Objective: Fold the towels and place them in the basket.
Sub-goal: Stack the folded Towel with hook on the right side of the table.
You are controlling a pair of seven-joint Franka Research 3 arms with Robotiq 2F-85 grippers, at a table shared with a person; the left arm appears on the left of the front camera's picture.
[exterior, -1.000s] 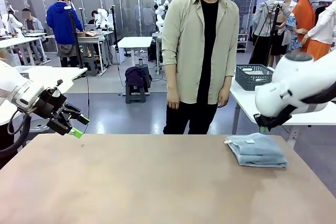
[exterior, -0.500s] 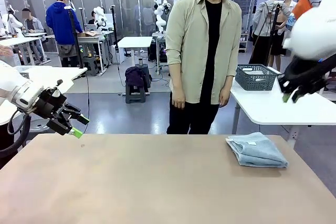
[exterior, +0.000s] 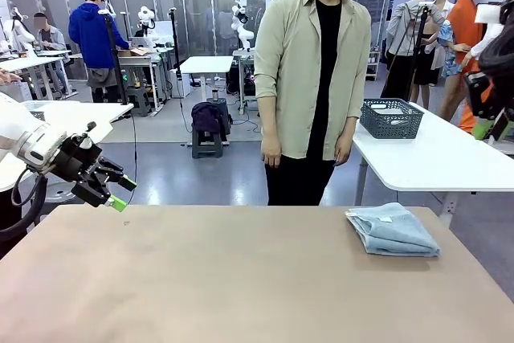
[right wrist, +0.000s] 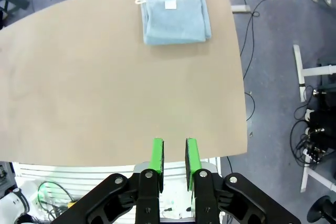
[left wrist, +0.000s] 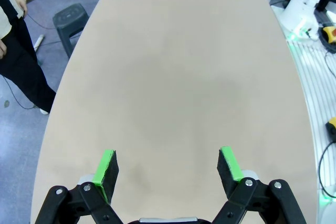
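One pale grey-blue towel (exterior: 392,230) lies folded at the far right of the brown table (exterior: 241,279). The right wrist view shows the same towel (right wrist: 176,11) far below, with a white loop at one corner. My right gripper (exterior: 484,128) hangs high at the picture's right edge, well above and beyond the towel. Its fingers (right wrist: 158,158) stand almost together, with nothing between them in my right gripper (right wrist: 175,158). My left gripper (exterior: 122,193) hovers open over the table's far left corner, seen empty (left wrist: 168,165). The dark grey mesh basket (exterior: 391,116) stands on a white side table.
A person (exterior: 309,78) in a beige shirt stands at the table's far edge, arms down. The white side table (exterior: 426,162) sits behind the right corner. My right arm's white base (left wrist: 310,3) stands off the table's side in the left wrist view.
My right arm has lifted off from above the folded towel and swung up and out to the right edge. The left arm has stayed still. The person shifted slightly.
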